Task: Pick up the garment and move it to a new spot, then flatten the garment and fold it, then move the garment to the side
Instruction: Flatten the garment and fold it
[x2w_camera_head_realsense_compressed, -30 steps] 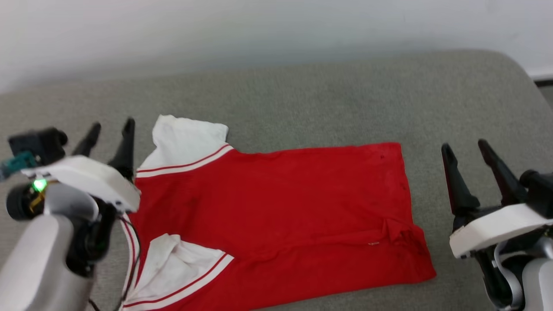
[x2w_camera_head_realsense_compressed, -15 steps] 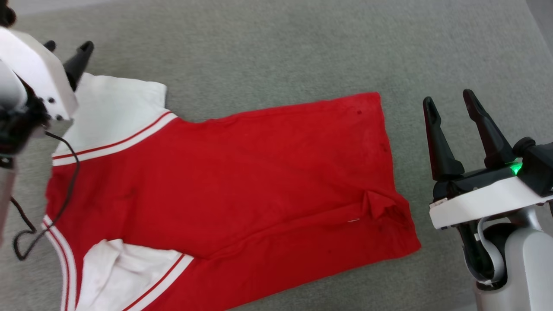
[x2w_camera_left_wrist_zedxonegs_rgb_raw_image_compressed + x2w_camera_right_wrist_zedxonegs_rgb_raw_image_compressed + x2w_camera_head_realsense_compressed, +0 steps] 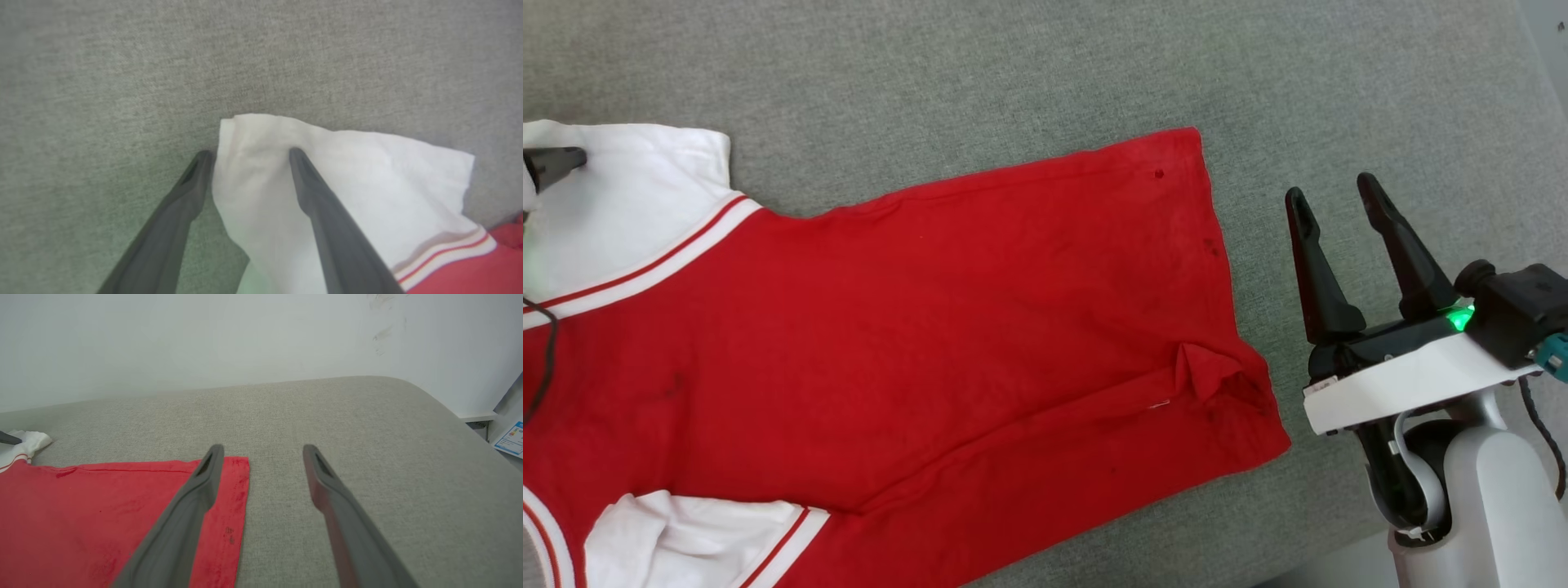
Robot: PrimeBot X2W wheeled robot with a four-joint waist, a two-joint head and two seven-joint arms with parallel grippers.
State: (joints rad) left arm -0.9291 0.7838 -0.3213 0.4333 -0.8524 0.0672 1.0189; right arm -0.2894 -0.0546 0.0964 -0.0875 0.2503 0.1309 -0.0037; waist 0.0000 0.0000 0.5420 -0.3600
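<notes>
Because the red soft-fabric T-shirt [image 3: 931, 327] with white short sleeves and red-white stripe trim is thin and limp, we judge that it will weigh next to nothing. It should drape from wherever it is pinched, and sag or bunch if lifted by one point alone. It will not break. The trouble is rather that a pinch may catch one layer only, or drag the cloth into creases.

It lies spread nearly flat across the grey upholstered surface [image 3: 1013, 65], sleeves toward the left edge and hem toward the right edge. One small raised pucker [image 3: 1209, 376] sits by the hem's near corner, with a long crease running from it. We reckon the best holds are the outer corners: the far white sleeve [image 3: 367, 171] at one end and the far hem corner [image 3: 1188, 143] at the other, so that the cloth hangs taut between two grips.

Our left pincer [image 3: 250, 153] stands spread astride the far sleeve's outer corner. One dark finger is over the grey cover just beside the sleeve edge and the other is over the white cloth. It pinches nothing yet, but the tips are down at the surface. Our right pincer [image 3: 1331, 189] is spread too and empty, just beside the hem and apart from the cloth. Beyond them the surface runs to its rounded far right corner against a plain white wall [image 3: 204, 335].
</notes>
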